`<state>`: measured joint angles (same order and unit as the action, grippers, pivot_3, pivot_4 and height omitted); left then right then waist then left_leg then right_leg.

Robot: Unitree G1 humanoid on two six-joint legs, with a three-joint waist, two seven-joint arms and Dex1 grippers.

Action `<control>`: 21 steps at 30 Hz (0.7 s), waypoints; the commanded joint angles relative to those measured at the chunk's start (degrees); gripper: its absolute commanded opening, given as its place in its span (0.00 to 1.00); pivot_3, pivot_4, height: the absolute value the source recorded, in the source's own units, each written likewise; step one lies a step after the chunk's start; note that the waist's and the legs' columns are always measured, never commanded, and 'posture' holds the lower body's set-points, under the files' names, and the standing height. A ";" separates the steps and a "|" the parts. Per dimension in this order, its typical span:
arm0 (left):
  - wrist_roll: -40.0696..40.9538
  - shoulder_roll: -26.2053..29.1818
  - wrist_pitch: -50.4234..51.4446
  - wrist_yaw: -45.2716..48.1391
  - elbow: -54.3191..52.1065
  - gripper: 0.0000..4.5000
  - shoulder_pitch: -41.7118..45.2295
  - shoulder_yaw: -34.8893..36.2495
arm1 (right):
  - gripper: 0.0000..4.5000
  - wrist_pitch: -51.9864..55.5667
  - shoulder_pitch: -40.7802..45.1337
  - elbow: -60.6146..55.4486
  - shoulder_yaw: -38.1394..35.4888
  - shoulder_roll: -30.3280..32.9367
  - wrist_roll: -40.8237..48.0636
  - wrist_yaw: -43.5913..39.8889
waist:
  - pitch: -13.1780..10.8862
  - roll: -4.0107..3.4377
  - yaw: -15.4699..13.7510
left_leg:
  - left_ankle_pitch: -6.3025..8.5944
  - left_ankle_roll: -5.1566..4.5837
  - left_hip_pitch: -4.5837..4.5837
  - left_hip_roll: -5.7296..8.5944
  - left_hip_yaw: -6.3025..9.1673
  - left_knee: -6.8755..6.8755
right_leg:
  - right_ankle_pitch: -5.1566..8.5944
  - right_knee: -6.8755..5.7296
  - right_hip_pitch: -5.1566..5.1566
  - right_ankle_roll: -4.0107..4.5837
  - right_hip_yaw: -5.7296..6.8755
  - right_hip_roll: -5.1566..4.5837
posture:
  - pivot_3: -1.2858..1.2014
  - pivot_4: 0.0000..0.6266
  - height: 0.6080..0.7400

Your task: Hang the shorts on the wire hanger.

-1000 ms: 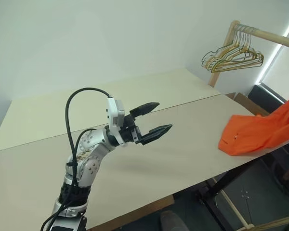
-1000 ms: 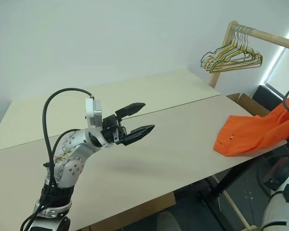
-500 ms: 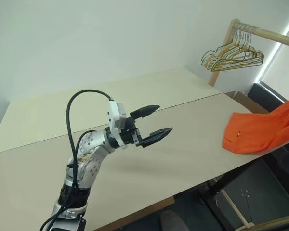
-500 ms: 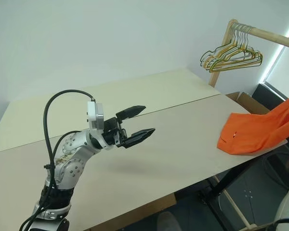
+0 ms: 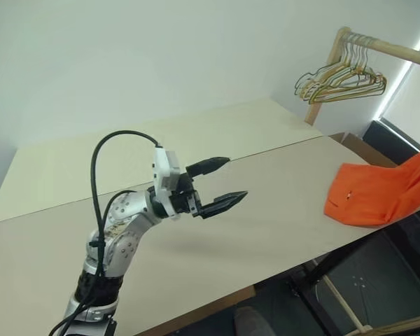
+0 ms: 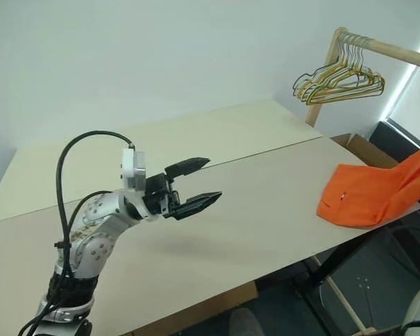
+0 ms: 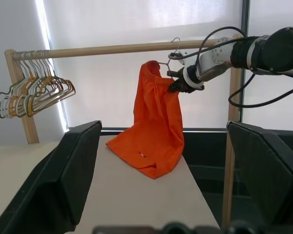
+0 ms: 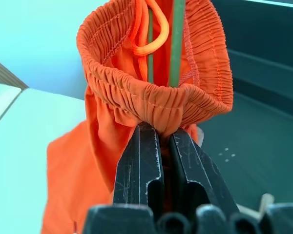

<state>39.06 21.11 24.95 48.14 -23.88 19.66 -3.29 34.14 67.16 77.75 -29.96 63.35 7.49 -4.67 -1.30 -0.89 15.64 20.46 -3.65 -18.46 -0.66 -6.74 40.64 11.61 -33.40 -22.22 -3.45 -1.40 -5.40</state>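
Observation:
The orange shorts hang by their gathered waistband from my right gripper, which is shut on that band. Their lower end rests on the table's right corner, where it lies smooth and flat. Thin olive wires of the wire hanger pass up through the waist opening. The hanger's curved hook reaches up to the wooden rail. Whether it rests on the rail I cannot tell. My left gripper hovers open over the middle of the table, pointing toward the shorts, with nothing between its fingers.
A bunch of coloured hangers hangs on the wooden rail's end at the back right, near its upright post. The pale table ends just past the shorts, with dark floor and table legs below.
The orange cloth has slid a little toward the table's right edge. My left gripper stays open and almost still.

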 commanded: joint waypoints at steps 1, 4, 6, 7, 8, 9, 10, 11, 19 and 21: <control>2.51 1.28 2.17 0.39 -1.91 0.99 1.16 0.68 | 0.00 -0.59 3.57 -2.71 3.17 2.24 -1.70 -2.58 | 0.00 -0.09 -0.10 | 0.00 0.00 0.01 0.00 0.00 0.00 | 0.00 0.00 0.00 0.00 0.00 0.00 | 0.41 0.00 1.00; 4.45 1.84 4.36 0.51 -1.77 0.99 2.24 0.64 | 0.00 1.83 6.50 -3.61 5.95 3.59 -2.99 -3.11 | -0.02 -0.22 -0.02 | 0.00 0.00 0.04 0.05 -0.07 0.01 | 0.00 -0.01 0.00 -0.01 -0.09 -0.02 | 0.40 0.00 1.00; 5.43 1.81 5.68 0.63 -1.49 0.99 3.03 0.50 | 0.00 3.20 8.11 -3.73 6.03 4.67 -2.68 -2.02 | -0.03 -0.24 -0.04 | 0.00 0.00 0.04 0.05 -0.08 0.01 | 0.01 -0.02 -0.01 -0.02 -0.10 -0.02 | 0.39 0.00 1.00; 6.00 1.95 6.34 0.84 -1.39 0.99 3.23 0.42 | 0.00 3.87 8.63 -3.84 6.61 5.18 -2.91 -2.21 | -0.03 -0.24 -0.03 | 0.00 0.00 0.03 0.04 -0.07 0.01 | 0.01 -0.02 -0.01 -0.02 -0.09 -0.01 | 0.39 0.00 1.00; 6.46 2.14 6.90 1.10 -1.42 0.99 3.30 0.42 | 0.00 4.47 8.99 -3.95 7.26 5.55 -3.23 -2.71 | -0.04 -0.23 0.02 | 0.00 0.01 0.03 0.04 -0.07 -0.01 | 0.02 -0.01 -0.02 -0.03 -0.08 -0.01 | 0.39 0.00 1.00; 6.89 2.47 7.29 1.74 -1.47 0.99 3.27 0.48 | 0.00 4.91 9.25 -4.07 7.61 6.02 -3.33 -2.78 | -0.04 -0.23 0.29 | 0.01 0.01 0.03 0.04 -0.07 -0.01 | 0.04 0.00 -0.02 -0.04 -0.07 0.00 | 0.38 0.00 1.00; 7.36 2.91 7.70 2.36 -1.42 0.99 3.30 0.62 | 0.00 5.30 9.37 -4.22 8.35 6.39 -3.70 -3.25 | -0.03 -0.24 0.52 | 0.02 0.02 0.02 0.03 -0.07 -0.01 | 0.04 0.02 -0.02 -0.05 -0.08 0.00 | 0.37 0.00 1.00; 7.73 3.46 8.05 2.96 -1.36 0.99 3.29 0.76 | 0.00 5.83 9.50 -4.28 8.50 6.74 -3.66 -3.48 | -0.03 -0.24 0.88 | 0.02 0.01 0.02 0.04 -0.07 -0.03 | 0.05 0.02 -0.02 -0.07 -0.08 -0.01 | 0.37 0.00 1.00; 9.84 5.89 10.74 4.14 -0.79 0.99 4.51 1.79 | 0.00 6.08 6.88 -3.37 8.99 7.27 -3.47 -5.19 | -0.05 -0.22 3.60 | 0.03 0.02 0.05 0.06 -0.10 -0.03 | 0.09 0.04 0.03 -0.15 -0.12 -0.03 | 0.37 0.00 1.00; 9.69 6.22 11.07 4.09 -1.15 0.99 4.14 1.61 | 0.00 6.08 6.14 -3.14 8.42 6.98 -3.02 -4.69 | -0.04 -0.24 4.07 | 0.03 0.02 0.08 0.07 -0.09 -0.02 | 0.09 0.03 0.05 -0.15 -0.13 -0.04 | 0.38 0.00 1.00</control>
<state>47.86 26.83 35.65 52.24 -24.05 22.84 -2.76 41.43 72.82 76.76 -21.00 69.87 3.62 -9.56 -1.35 -1.12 19.71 20.49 -3.63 -18.35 -0.59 -6.84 40.61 11.70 -33.39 -22.17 -3.61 -1.57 -5.45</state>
